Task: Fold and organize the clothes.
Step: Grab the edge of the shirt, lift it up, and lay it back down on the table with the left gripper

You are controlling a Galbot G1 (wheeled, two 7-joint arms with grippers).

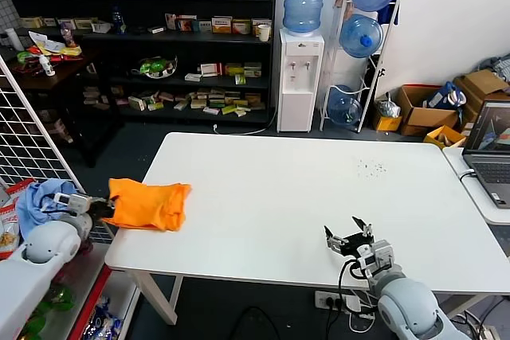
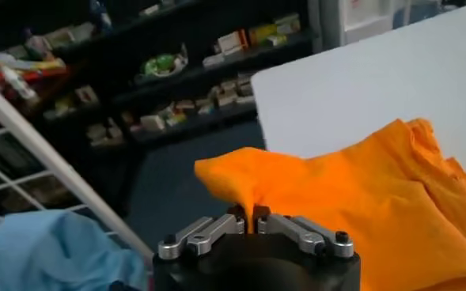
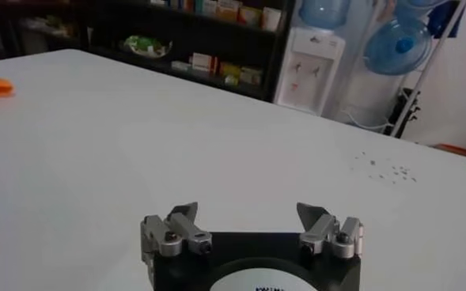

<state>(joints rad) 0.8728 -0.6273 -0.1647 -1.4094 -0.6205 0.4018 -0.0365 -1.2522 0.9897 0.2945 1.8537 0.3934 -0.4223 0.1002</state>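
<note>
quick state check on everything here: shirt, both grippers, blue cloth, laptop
orange T-shirt: bunched at the table's left edge, one corner pinched
left gripper: jaws shut on the shirt corner
right gripper: jaws open, holding nothing, above the table's near edge
light blue cloth: crumpled, off the table
laptop: lid open, screen on

Dark stocked shelves (image 1: 159, 37), water dispenser (image 1: 300, 77) against white wall, dark floor.

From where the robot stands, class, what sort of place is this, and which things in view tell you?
Probably a lab or office storeroom: dark shelves stacked with boxed goods, a water dispenser beside spare bottles, and a white table with a laptop nearby.
</note>
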